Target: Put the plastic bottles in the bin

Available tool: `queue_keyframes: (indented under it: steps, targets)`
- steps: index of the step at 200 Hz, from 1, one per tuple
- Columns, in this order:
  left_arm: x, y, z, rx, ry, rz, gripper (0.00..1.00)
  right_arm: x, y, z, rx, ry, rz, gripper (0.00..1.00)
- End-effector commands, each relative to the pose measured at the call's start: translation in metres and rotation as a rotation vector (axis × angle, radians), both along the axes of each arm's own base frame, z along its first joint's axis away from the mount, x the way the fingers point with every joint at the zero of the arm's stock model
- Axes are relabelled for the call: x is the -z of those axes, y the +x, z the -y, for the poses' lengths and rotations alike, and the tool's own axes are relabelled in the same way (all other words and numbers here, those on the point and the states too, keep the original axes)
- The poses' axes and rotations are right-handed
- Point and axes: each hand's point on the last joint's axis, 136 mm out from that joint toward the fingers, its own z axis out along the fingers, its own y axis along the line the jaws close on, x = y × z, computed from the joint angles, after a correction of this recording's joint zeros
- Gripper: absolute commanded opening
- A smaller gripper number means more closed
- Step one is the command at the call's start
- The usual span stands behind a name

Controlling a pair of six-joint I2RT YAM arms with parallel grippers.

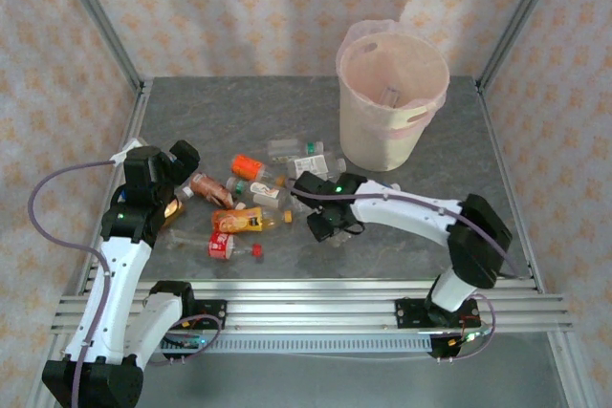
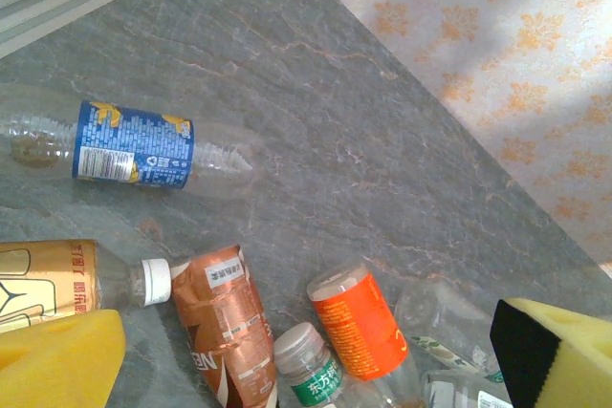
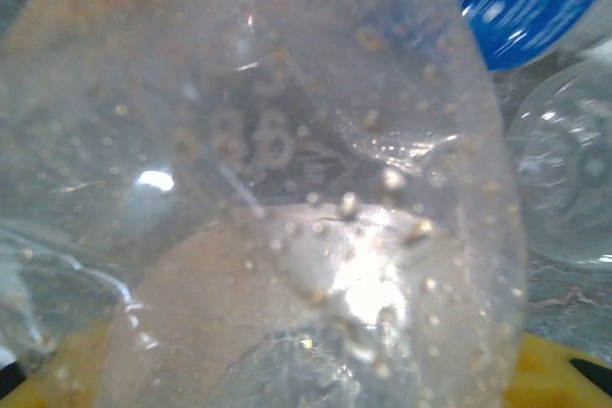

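Clear bottle [image 3: 287, 188] sits between yellow pads [image 3: 550, 379] of right claw [image 1: 330, 226].

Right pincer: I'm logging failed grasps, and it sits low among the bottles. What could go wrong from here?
1. The clear round plastic bottle close against the right pincer is curved and beaded with droplets, so it might slip from the grip.
2. A blue-labelled bottle and another clear bottle lie right beside it and may get knocked.
3. The tall cream-white round bin has a high rim; a low carry could hit it.
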Motion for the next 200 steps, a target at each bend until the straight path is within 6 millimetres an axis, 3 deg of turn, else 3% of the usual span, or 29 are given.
queue_keyframes:
  steps: [1,82,120,162,200]
  targets:
    - [-0.008,-0.002,-0.002,0.004,0.025,0.013,1.0,-0.056,0.014,0.004,0.029,0.066,0.138,0.45]
    - [-0.006,0.003,-0.002,0.009,0.021,0.015,1.0,-0.217,0.085,0.035,0.202,0.259,0.608,0.4]
    - [-0.003,0.002,-0.001,0.011,0.016,0.012,1.0,-0.278,0.128,0.068,0.342,0.277,0.782,0.38]
    - [-0.002,0.002,0.001,0.021,0.018,0.012,1.0,-0.318,0.18,0.099,0.475,0.274,0.874,0.36]
    - [-0.005,0.004,0.003,0.032,0.003,0.028,1.0,-0.319,0.223,0.115,0.536,0.193,0.888,0.36]
